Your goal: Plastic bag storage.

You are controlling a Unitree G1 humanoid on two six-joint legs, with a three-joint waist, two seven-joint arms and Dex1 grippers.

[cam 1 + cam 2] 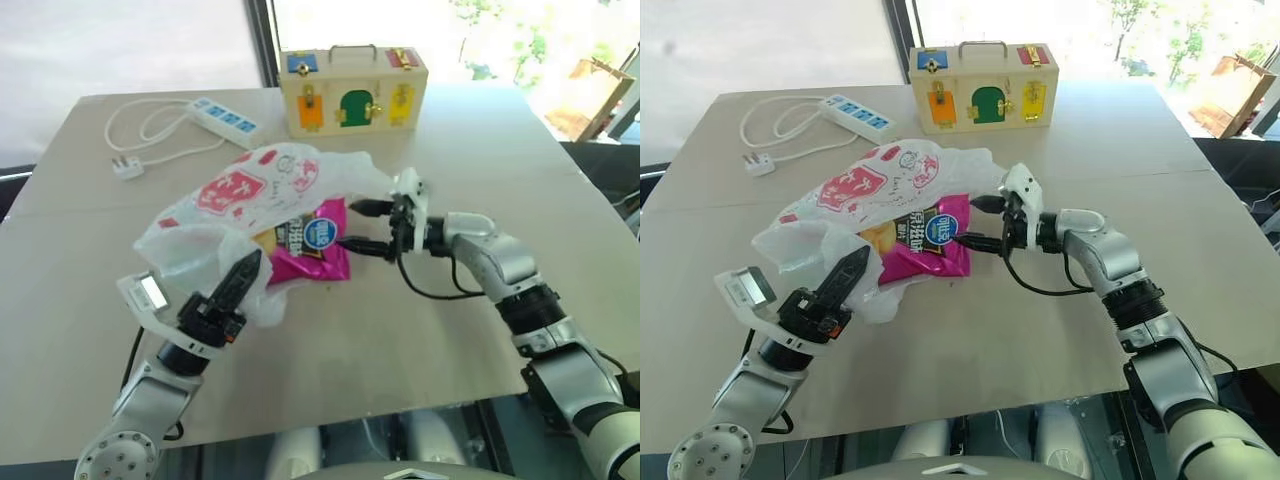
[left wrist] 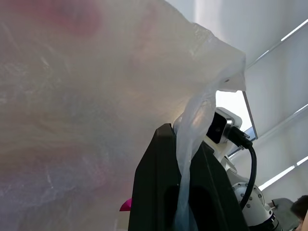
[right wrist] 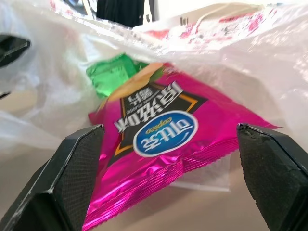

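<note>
Plastic bag: loose and puffed on the table, mouth gaping, not yet folded away.
Crisp packet: half inside the mouth.
Left gripper: clamped on a handle strand.
Right gripper: fingers spread wide, straddling the packet's edge, gripping nothing.
Left to do: most of it, I'd say.

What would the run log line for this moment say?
left gripper: shut on plastic bag | right gripper: open at crisp packet | packet half in bag
</note>
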